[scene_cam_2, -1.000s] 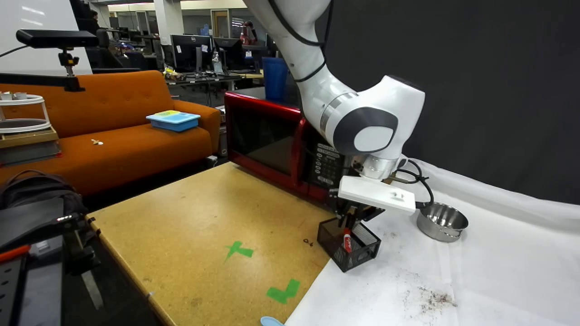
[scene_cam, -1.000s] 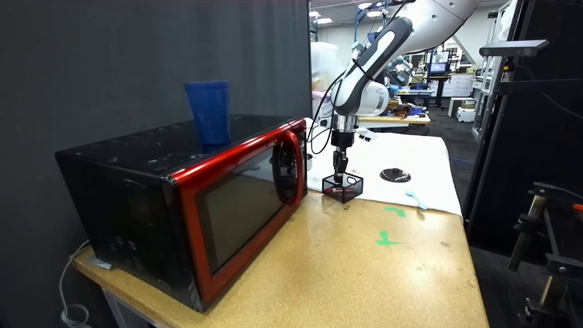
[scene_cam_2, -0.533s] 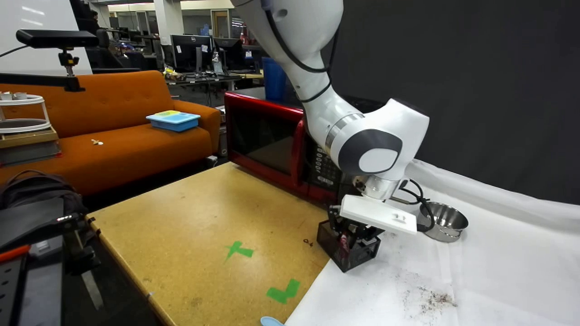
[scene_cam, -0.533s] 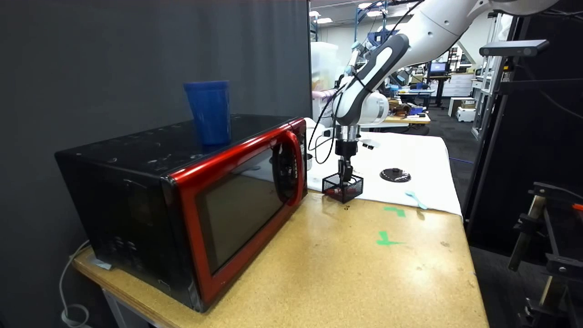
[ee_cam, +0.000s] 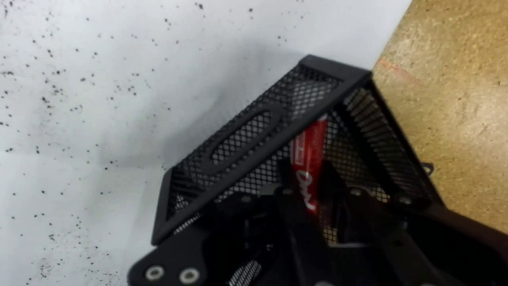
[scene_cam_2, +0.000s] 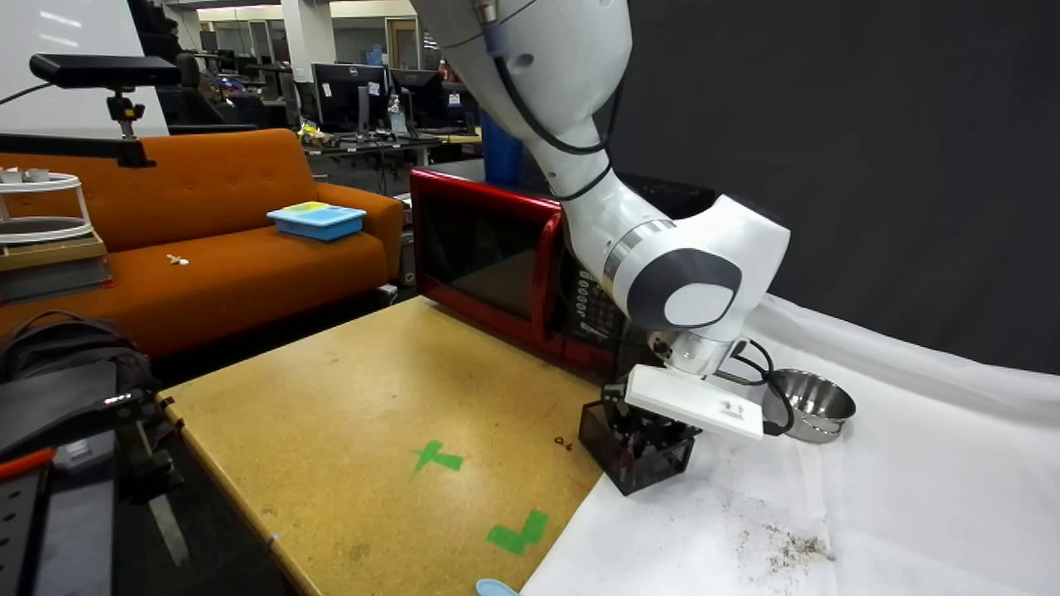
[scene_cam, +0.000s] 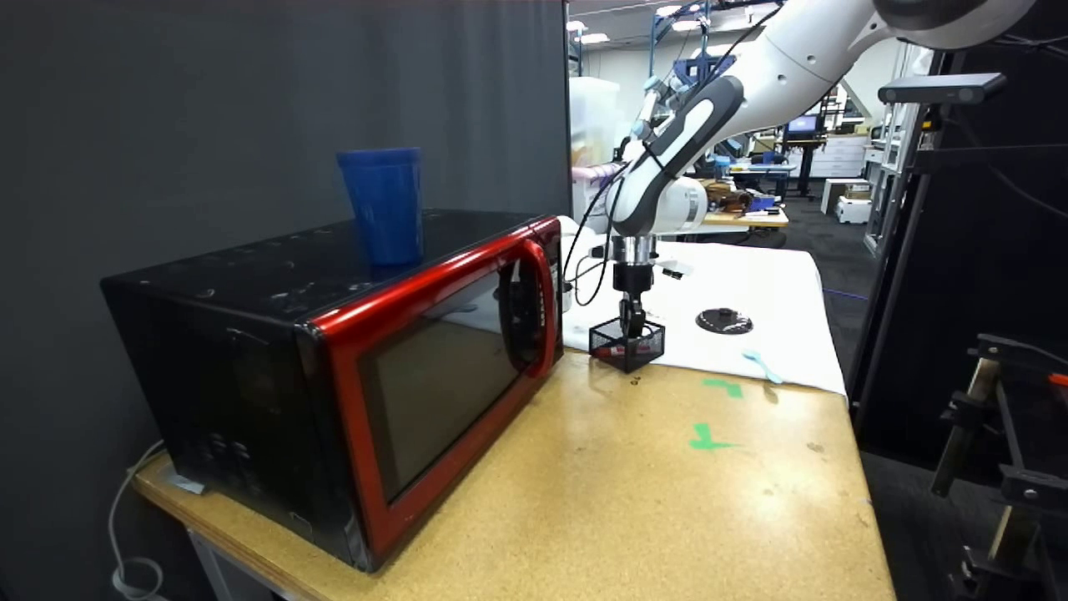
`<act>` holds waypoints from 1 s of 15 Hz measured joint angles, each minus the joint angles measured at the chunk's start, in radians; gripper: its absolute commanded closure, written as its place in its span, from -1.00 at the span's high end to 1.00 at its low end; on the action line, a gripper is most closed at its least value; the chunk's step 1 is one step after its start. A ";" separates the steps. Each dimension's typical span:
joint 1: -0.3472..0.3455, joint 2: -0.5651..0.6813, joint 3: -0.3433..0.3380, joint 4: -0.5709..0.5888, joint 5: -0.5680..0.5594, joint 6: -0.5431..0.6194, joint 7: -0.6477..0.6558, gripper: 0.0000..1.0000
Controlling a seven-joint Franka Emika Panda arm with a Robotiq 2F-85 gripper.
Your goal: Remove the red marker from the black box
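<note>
The black box (scene_cam: 649, 354) is a small open-topped mesh cube at the edge of the white sheet; it also shows in an exterior view (scene_cam_2: 656, 473) and in the wrist view (ee_cam: 238, 171). The red marker (ee_cam: 309, 151) lies inside it, lengthwise between my fingertips, with its lower end hidden by the gripper. It shows through the mesh in an exterior view (scene_cam: 612, 351). My gripper (ee_cam: 307, 169) reaches down into the box from above, also in both exterior views (scene_cam: 632, 329) (scene_cam_2: 640, 443). Its dark fingertips press close on both sides of the marker.
A large black microwave with a red door (scene_cam: 450, 359) stands beside the box, a blue cup (scene_cam: 385, 204) on top. A metal pot (scene_cam_2: 807, 406), a black lid (scene_cam: 724, 320) and a light blue spoon (scene_cam: 763, 366) are nearby. Green tape (scene_cam: 707, 436) marks the wooden table.
The gripper has come down deeper into the box, around the marker, with a small sideways shift. The marker is now mostly covered in an exterior view. The box has barely moved.
</note>
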 measured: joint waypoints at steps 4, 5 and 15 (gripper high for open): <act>0.012 -0.016 0.002 0.017 0.000 -0.007 0.023 -0.91; 0.015 -0.033 0.002 0.017 0.000 -0.020 0.032 -0.91; 0.068 -0.321 -0.007 -0.228 -0.074 -0.124 0.145 -0.91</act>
